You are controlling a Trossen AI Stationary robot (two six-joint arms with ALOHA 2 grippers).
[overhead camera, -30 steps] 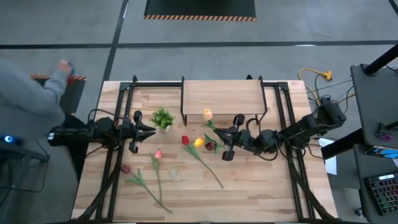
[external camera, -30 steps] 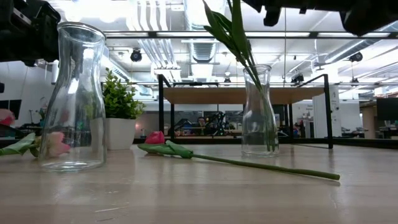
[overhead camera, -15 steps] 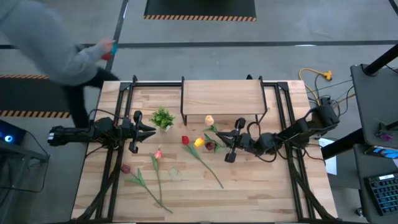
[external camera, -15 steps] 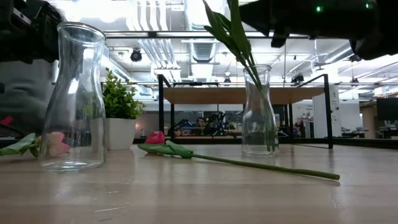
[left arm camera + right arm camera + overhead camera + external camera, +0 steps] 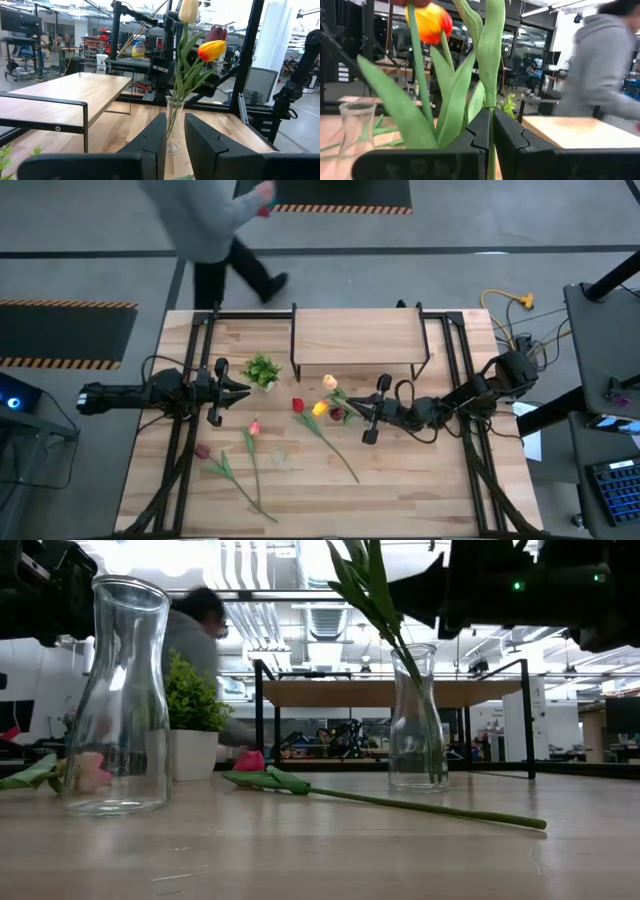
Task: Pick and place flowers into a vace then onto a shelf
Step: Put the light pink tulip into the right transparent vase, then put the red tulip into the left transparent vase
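Observation:
A clear vase [image 5: 418, 720] stands on the table's middle [image 5: 338, 418] and holds a yellow tulip [image 5: 320, 408], a maroon tulip [image 5: 216, 34] and a peach tulip [image 5: 330, 383]. My right gripper [image 5: 352, 408] is above the vase's mouth, shut on a green stem [image 5: 490, 100]. My left gripper [image 5: 243, 387] hangs open and empty at the left, next to a small potted plant [image 5: 262, 368]. A second, empty vase [image 5: 118, 695] stands nearer the front. A red tulip [image 5: 297, 405], a pink one [image 5: 254, 426] and a dark red one [image 5: 203, 451] lie flat on the table. My right gripper pinches a tulip's green stem [image 5: 490, 117] between its two fingers, above the vase's mouth. The fingers come level from the table's right and lie across the stem. The stem stands nearly upright, its lower end inside the vase [image 5: 425, 755].
The light-wood shelf [image 5: 355, 335] on black legs stands at the table's far middle. The red tulip's long stem [image 5: 430, 808] lies slanting toward the near edge. A person in grey [image 5: 215, 220] walks beyond the table's far edge.
My right gripper has come down and a little toward the near edge with the stem, and the peach tulip's head has gone with it toward the vase. The person has walked behind the table from the left toward the middle.

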